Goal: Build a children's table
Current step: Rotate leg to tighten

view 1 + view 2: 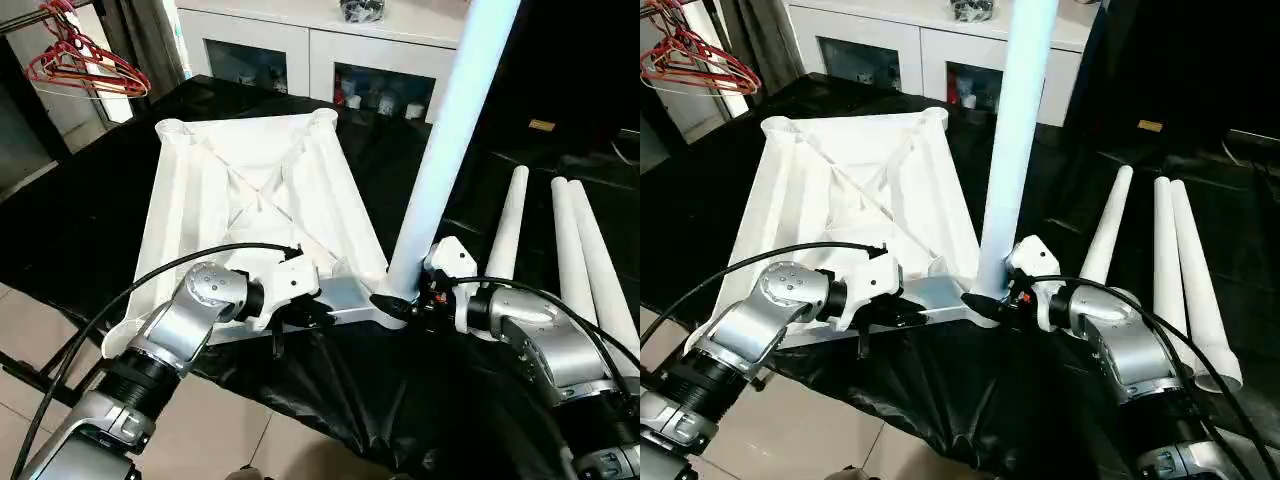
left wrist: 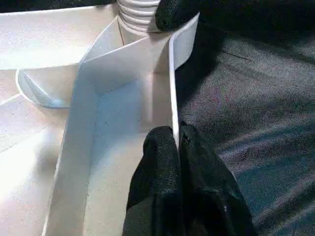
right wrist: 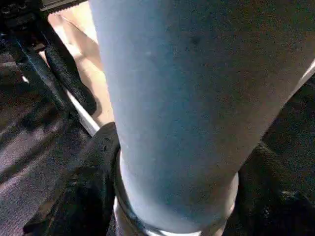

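Left eye view: children's table top (image 1: pixel 250 190) upside down at frame centre-left on the black-draped desk (image 1: pixel 90 210), one leg (image 1: pixel 450 150) standing upright in the near right corner socket, three spare legs (image 1: pixel 570 250) lying at right. Left gripper (image 2: pixel 177 142) clamped shut on the top's near rim; right gripper (image 1: pixel 400 300) with jaws set around the upright leg's base, grip firmness impossible to tell. Seemingly mid-seating of the first leg; next, pressing or twisting it fully home, then fetching another.
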Robot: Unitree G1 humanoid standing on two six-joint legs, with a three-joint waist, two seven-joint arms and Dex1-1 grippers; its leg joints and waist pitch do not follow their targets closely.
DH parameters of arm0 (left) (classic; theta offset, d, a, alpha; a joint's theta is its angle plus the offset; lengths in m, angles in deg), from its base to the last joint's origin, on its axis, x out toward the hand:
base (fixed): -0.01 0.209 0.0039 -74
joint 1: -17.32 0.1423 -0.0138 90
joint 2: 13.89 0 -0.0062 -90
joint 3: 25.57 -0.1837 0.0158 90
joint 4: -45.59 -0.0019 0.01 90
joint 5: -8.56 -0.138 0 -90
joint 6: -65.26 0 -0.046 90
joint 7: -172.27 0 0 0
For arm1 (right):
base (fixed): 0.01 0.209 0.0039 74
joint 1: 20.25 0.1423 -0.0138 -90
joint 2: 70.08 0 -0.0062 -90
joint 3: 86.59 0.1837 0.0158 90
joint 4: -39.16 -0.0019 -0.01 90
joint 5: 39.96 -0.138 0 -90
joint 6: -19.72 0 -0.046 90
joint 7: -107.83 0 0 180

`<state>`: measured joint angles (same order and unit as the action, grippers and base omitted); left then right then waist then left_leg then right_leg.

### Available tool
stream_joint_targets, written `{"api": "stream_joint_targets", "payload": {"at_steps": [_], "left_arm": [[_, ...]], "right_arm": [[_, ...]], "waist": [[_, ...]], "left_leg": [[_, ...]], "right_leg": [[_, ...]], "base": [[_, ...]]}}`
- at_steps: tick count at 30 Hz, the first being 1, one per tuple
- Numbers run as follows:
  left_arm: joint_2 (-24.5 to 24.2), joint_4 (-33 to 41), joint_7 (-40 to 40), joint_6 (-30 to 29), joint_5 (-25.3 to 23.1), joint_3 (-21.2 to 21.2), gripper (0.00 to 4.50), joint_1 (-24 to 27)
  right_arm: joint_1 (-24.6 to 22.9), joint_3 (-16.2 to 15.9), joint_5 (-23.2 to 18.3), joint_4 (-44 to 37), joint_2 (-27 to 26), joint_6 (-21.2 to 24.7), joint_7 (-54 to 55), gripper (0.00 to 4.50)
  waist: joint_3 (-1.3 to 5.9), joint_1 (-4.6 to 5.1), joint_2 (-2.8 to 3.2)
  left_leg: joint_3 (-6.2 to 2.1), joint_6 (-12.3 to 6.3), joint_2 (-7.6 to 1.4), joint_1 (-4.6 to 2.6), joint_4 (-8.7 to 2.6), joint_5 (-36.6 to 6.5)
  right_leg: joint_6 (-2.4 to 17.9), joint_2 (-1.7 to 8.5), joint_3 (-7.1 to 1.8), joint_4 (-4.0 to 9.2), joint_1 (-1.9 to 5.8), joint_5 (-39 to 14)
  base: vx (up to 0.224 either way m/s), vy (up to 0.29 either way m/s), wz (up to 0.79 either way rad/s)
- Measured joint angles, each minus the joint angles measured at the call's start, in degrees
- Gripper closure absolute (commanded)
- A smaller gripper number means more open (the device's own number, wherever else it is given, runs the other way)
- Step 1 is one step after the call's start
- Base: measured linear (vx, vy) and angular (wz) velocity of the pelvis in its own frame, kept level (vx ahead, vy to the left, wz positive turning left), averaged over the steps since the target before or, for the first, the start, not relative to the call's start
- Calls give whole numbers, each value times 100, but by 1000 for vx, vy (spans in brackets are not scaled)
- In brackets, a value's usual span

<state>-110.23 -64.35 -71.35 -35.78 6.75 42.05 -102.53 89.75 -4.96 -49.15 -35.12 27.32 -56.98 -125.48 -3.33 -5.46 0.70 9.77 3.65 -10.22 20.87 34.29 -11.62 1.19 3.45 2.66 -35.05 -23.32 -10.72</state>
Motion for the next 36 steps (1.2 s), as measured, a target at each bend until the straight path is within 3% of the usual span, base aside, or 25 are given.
{"api": "stream_joint_targets", "payload": {"at_steps": [4, 7, 11, 14, 16, 18, 23, 36], "left_arm": [[233, -112, 393, -255, -29, 133, 450, -9], [746, -511, 1214, -567, -216, 196, 450, -271], [1385, -1010, 2114, -925, -289, 329, 450, -579], [1578, -1130, 2395, -982, -309, 347, 450, -646], [1637, -1162, 2481, -968, -422, 341, 450, -686], [1659, -1165, 2534, -950, -462, 341, 450, -695], [1627, -1168, 2554, -836, -476, 317, 450, -702], [804, -630, 1333, -210, -307, 175, 450, -333]], "right_arm": [[44, 106, 118, 303, -401, -121, 621, 178], [422, 389, 282, 947, -917, -149, 1743, 178], [945, 750, 406, 1771, -1479, -234, 3140, 178], [1111, 793, 466, 2049, -1619, -369, 3621, 178], [1228, 914, 474, 2249, -1743, -483, 3795, 122], [1256, 971, 472, 2311, -1796, -532, 3839, 122], [1277, 961, 524, 2346, -1815, -646, 3779, 72], [818, 385, 429, 1604, -817, -580, 1592, 72]], "waist": [[3, 34, -4], [3, 69, -6], [4, 61, -6], [4, 41, -6], [4, 43, -6], [4, 47, -6], [4, 50, -5], [1, 24, -3]], "left_leg": [[1, 6, 0, -13, 5, 1], [2, 22, 4, -61, 4, 10], [2, 29, 4, -69, 2, 14], [1, 30, 3, -69, -7, 15], [1, 30, 3, -66, -8, 15], [1, 30, 3, -59, -8, 15], [1, 29, 2, -39, -8, 15], [1, 25, -3, -18, -9, 17]], "right_leg": [[3, 0, -3, -6, 22, 3], [4, 0, -9, 1, 36, 20], [-16, 0, -8, -1, 38, 23], [-19, 0, -6, -1, 40, 26], [-12, 0, -5, -1, 37, 31], [10, 0, -5, 0, 37, 44], [6, 0, -5, 6, 21, 42], [1, -4, -1, 15, 4, 35]], "base": [[0, 0, 0], [0, 0, 0], [0, 0, 0], [0, 0, 0], [0, 0, 0], [0, 0, 0], [0, 0, 0], [0, 0, 0]]}}
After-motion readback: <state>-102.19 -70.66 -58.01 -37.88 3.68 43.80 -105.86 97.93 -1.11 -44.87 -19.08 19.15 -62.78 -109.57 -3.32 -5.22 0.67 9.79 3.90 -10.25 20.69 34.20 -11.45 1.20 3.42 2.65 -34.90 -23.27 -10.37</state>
